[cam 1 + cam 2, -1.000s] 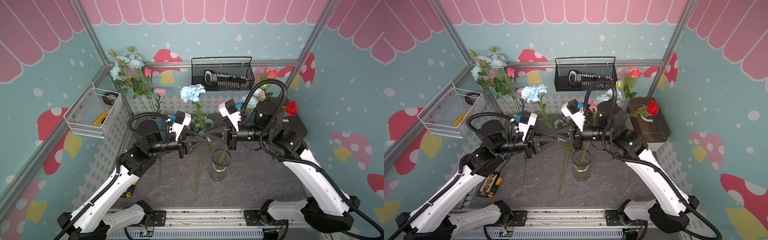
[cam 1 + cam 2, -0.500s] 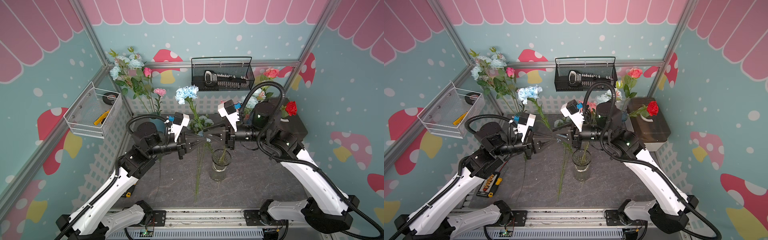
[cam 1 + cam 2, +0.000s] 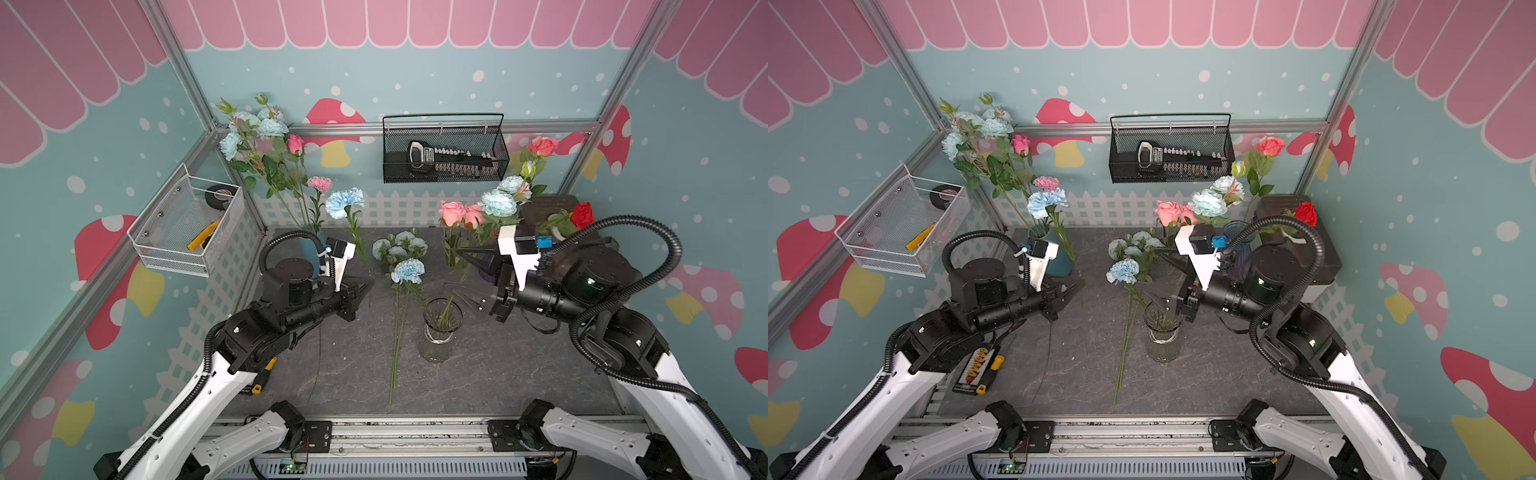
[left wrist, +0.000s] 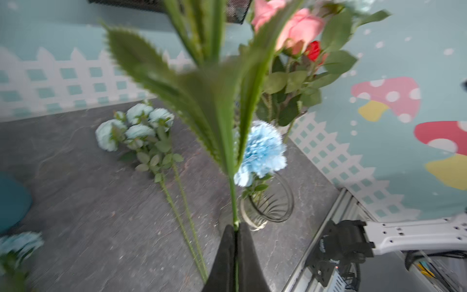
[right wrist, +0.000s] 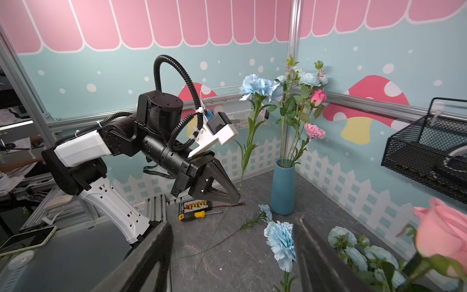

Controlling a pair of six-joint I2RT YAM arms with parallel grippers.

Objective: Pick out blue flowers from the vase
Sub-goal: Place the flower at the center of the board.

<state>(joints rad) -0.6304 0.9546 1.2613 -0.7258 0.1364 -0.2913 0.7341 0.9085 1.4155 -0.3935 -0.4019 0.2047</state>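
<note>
Handover done: the left hand (image 3: 365, 287) had closed tight on the stem of a blue carnation (image 3: 345, 203), its bloom upright at ten o'clock from the glass vase (image 3: 441, 332), as the right hand (image 3: 457, 272) let go and gaped empty, likely free for another pick.

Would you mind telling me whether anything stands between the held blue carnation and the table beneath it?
Another blue carnation on the table does: the left gripper holds the carnation by its stem over that one, left of the other blue flowers lying there.
</note>
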